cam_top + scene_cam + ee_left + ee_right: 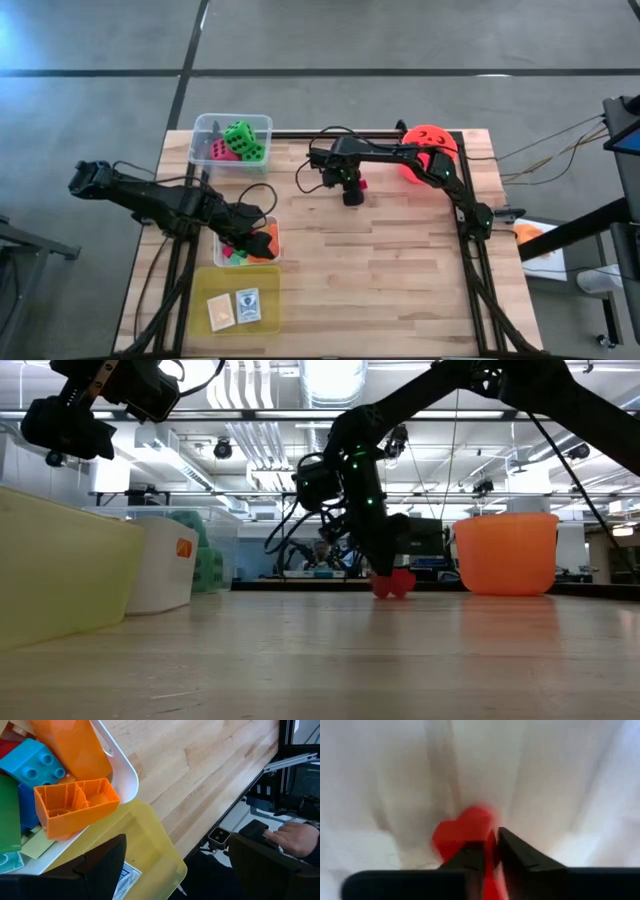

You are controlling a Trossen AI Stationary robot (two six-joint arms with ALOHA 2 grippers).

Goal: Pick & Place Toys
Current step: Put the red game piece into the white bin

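Red block (393, 584) down on the wooden worktop (400, 280) near its far middle, right gripper (352, 196) pinched tight on it, orange bucket (428, 150) just beyond. Low down you catch a ceiling of pipes and strip lights. From above: three tubs, one with three dice (240, 140), one with blocks, one yellow with two cards (235, 308). Left gripper (244, 222) hangs over the block tub (268, 232), fingers spread. Its wrist camera alone catches a person's hand (295, 836).
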